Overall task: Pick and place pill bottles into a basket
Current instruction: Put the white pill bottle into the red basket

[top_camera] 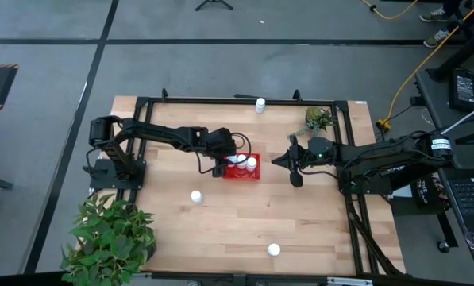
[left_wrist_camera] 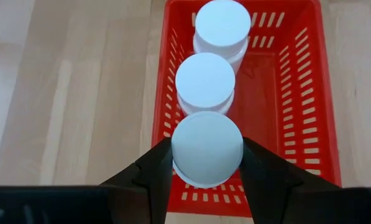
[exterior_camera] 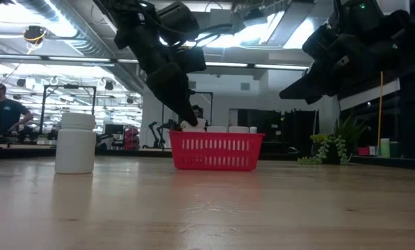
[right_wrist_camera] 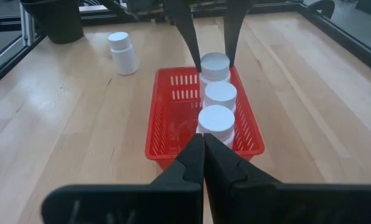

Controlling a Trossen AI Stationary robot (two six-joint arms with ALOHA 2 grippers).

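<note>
The red basket (top_camera: 241, 178) stands at the table's middle. Two white pill bottles (left_wrist_camera: 205, 82) (left_wrist_camera: 222, 25) stand upright in it. My left gripper (left_wrist_camera: 207, 163) reaches down into the basket's left end and is shut on a third pill bottle (left_wrist_camera: 207, 148). My right gripper (right_wrist_camera: 204, 155) is shut and empty. It hovers just right of the basket (right_wrist_camera: 173, 118), pointing at it. Three more bottles stand upright on the table: one near left of the basket (top_camera: 196, 196), one by the near edge (top_camera: 274, 250), one at the far edge (top_camera: 260, 104). My left gripper pinches the bottle's round cap (left_wrist_camera: 179, 152) between its two fingers, one on each side. The fingers (right_wrist_camera: 188, 34) come from above, pointing down into the basket. The bottle is upright at the basket's left end; whether its base rests on the basket floor I cannot tell.
A leafy potted plant (top_camera: 109, 234) stands at the table's near left corner, and a small plant (top_camera: 318, 119) at the far right. A black frame rail (top_camera: 221, 100) runs round the table. Bare wood lies near of the basket.
</note>
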